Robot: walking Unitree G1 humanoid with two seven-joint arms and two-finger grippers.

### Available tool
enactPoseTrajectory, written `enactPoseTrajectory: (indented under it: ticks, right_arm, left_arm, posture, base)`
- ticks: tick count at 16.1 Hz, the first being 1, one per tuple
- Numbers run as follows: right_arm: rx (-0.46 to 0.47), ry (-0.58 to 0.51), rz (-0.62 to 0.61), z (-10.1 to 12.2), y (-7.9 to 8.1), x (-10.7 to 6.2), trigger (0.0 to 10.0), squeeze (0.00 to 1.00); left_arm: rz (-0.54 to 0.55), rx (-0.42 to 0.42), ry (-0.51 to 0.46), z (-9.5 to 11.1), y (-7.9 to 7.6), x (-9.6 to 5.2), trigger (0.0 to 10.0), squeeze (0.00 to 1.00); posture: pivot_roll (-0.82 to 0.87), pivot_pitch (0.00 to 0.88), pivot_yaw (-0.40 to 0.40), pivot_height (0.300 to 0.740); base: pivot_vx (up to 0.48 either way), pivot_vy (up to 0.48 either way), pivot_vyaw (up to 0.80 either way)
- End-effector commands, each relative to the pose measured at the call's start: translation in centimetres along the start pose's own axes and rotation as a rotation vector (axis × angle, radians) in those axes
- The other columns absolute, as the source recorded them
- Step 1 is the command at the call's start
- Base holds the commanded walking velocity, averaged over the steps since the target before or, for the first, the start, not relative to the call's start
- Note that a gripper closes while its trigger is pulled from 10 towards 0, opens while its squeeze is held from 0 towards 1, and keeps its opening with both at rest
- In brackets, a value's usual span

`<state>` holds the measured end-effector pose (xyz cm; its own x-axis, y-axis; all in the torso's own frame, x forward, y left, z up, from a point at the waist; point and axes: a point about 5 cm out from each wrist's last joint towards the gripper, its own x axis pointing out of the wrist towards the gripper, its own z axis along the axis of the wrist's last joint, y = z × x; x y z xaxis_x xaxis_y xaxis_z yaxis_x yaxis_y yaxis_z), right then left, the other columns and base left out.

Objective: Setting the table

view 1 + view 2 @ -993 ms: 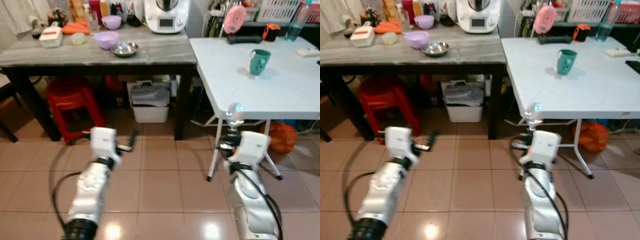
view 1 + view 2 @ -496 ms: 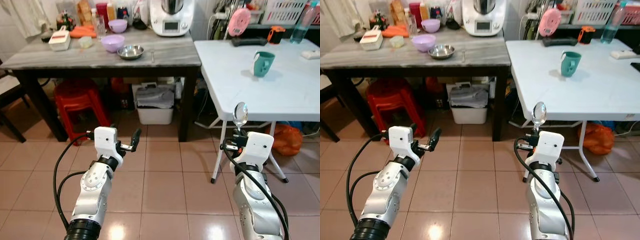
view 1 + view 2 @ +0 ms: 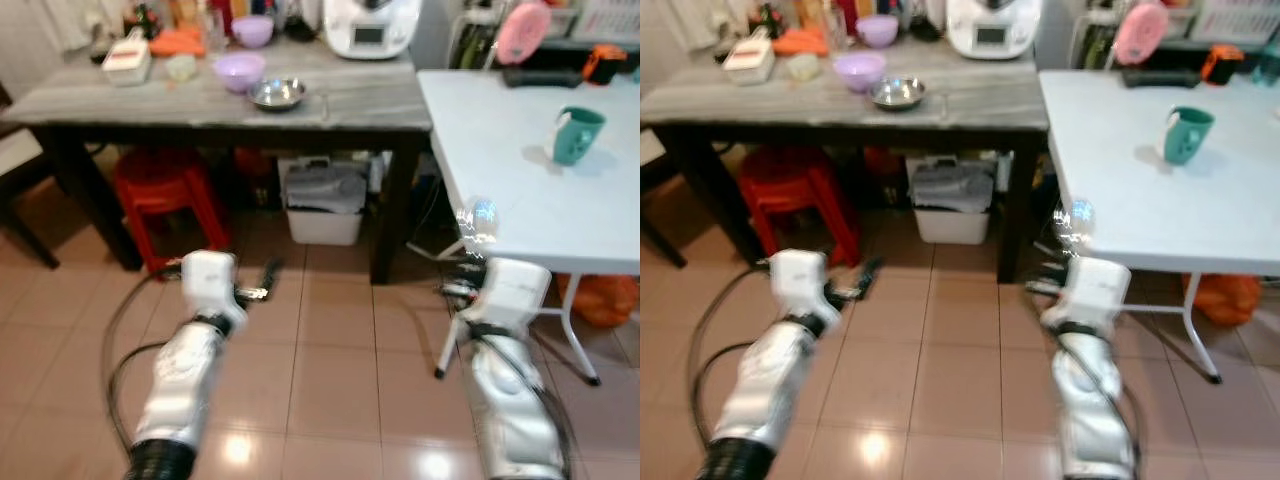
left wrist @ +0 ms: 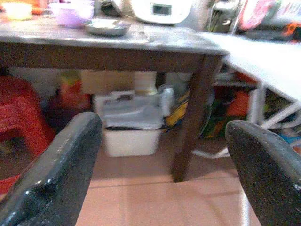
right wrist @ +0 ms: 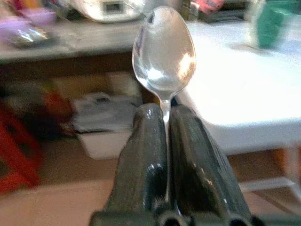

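Ahead on the right stands a white folding surface (image 3: 540,190) carrying a teal mug (image 3: 577,135), with a pink round object (image 3: 524,30) and an orange item (image 3: 603,62) at its far edge. To its left, a grey-topped wooden surface (image 3: 200,95) holds a white kitchen machine (image 3: 373,22), a steel bowl (image 3: 278,94), two purple bowls (image 3: 238,70) and a white box (image 3: 126,62). Beneath it sit a red plastic stool (image 3: 160,195) and a white bin (image 3: 322,205), on a floor of pinkish tiles (image 3: 330,370).

The right gripper (image 5: 165,115) has its jaws clamped together on the handle of a metal spoon (image 5: 163,52). The spoon's long axis runs in line with the fingers, bowl end up and forward, just before the white surface's near edge. The left gripper (image 4: 164,155) hovers at about table height, jaws wide apart.
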<state>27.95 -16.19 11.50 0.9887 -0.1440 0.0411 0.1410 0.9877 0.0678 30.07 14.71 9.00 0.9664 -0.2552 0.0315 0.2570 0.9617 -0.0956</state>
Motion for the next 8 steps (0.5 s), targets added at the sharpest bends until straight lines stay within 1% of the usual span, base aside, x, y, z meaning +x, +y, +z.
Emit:
enactPoseTrajectory:
  ticks: [1, 6, 8]
  right_arm:
    - [-0.019, -0.014, -0.022, 0.30, -0.93, 0.03, 10.0, 0.00]
    - [-0.017, -0.014, -0.019, 0.25, -1.01, -0.11, 10.0, 0.00]
    - [-0.018, -0.012, -0.016, 0.22, -1.03, -0.14, 10.0, 0.00]
  left_arm:
    - [-0.023, -0.005, -0.017, 0.43, -0.79, 0.45, 10.0, 0.00]
    - [-0.031, -0.012, -0.017, 0.38, -0.98, 0.45, 10.0, 0.00]
    - [-0.032, -0.013, -0.015, 0.32, -1.02, 0.47, 10.0, 0.00]
  posture:
    - [-0.08, 0.000, 0.034, 0.740]
    - [-0.09, 0.000, 0.031, 0.740]
    - [-0.09, 0.000, 0.031, 0.740]
  base:
    - [0.424, 0.000, 0.44]
    - [0.422, 0.000, 0.42]
    - [0.426, 0.000, 0.00]
